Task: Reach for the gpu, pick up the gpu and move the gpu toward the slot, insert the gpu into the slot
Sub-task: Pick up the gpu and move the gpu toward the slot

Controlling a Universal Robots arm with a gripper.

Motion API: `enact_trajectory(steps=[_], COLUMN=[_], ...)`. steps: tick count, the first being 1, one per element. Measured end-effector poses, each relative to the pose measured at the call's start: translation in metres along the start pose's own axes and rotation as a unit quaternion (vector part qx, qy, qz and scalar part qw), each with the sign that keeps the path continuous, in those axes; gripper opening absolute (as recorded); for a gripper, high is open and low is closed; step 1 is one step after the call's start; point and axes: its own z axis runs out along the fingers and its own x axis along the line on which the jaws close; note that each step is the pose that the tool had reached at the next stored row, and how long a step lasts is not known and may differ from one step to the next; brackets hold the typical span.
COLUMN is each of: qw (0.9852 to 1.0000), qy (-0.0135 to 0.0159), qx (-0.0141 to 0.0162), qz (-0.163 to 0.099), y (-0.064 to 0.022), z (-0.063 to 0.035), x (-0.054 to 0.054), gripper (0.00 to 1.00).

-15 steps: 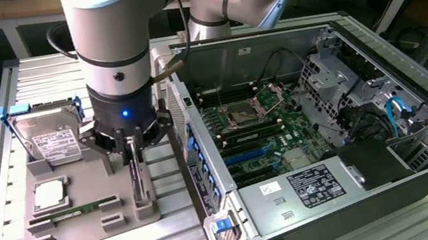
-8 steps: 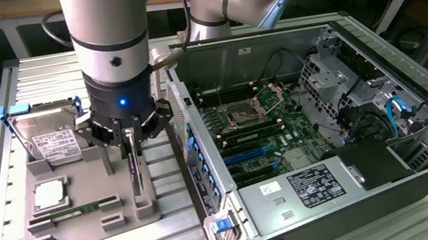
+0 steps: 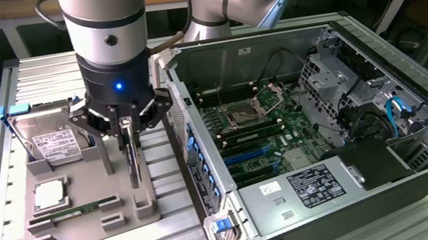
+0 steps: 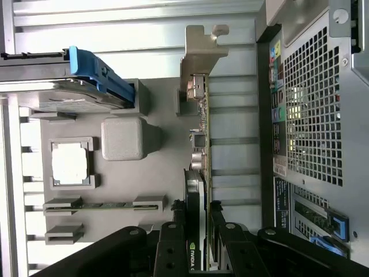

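The gpu point(image 3: 133, 166) hangs on edge above the grey fixture point(image 3: 86, 234), its silver bracket point(image 4: 202, 52) at the far end. In the wrist view the gpu point(image 4: 199, 144) runs edge-on, with its dark heatsink between my fingers point(image 4: 176, 236). My gripper point(image 3: 126, 132) sits over the card's top edge with its jaws closed against both faces. The gripper point(image 4: 196, 242) holds the card clear of the fixture. The blue slot point(image 3: 244, 153) lies on the green motherboard inside the open case, to the exterior view's right of the gripper.
On the fixture sit a hard drive point(image 3: 54, 142) with a blue bracket point(image 4: 95, 72), a CPU point(image 3: 51, 194) and a memory stick point(image 3: 74, 212). The case's side wall point(image 3: 185, 131) rises close beside the gripper. Cables and a drive cage point(image 3: 346, 86) crowd the case.
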Motion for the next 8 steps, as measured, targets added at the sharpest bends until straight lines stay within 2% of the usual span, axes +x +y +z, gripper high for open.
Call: enact_trajectory(steps=[8], qw=[1.0], qy=[-0.0006], qx=[0.0], qz=[0.0], y=[0.0011], z=[-0.025], x=[0.001], gripper=[0.27])
